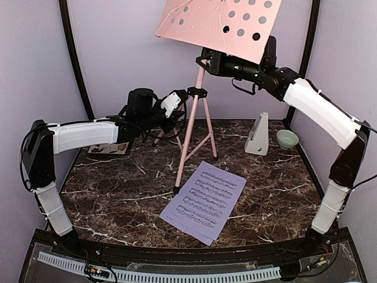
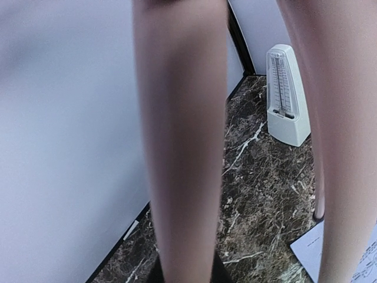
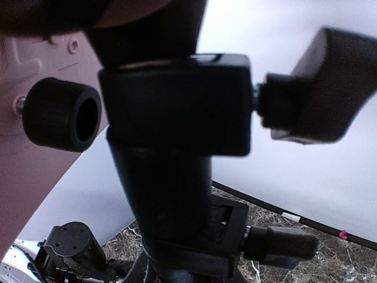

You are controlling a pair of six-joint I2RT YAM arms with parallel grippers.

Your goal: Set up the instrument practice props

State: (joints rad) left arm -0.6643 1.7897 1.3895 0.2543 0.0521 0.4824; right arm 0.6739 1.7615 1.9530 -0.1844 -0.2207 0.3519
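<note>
The pink music stand (image 1: 194, 127) stands on its tripod in the middle of the top view, and its perforated desk (image 1: 206, 23) is tilted at the upper edge of the frame. The right gripper (image 1: 207, 61) sits just under the desk and appears closed on the black head joint (image 3: 177, 100), which fills its wrist view. The left gripper (image 1: 179, 101) is at the leg collar, a little left of centre. One pink leg (image 2: 182, 147) is very close in front of its camera, but the fingers are not visible, so I cannot tell whether it holds the leg or is only beside it. The main danger, I think, is the stand itself: it looks tall and top-heavy, and two arms act on it at different heights. If one arm pulls and the other does not follow, a foot can lift and the stand can tip, or the legs can fold. A tipping stand may hit the white metronome (image 1: 257, 134), which stands at the right of the frame beside a small green bowl (image 1: 287, 139). The lavender sheet-music page (image 1: 203, 200) lies flat on the marble table (image 1: 118, 200) in the lower centre, just beside the front foot, and a sliding foot may push or crease it.
</note>
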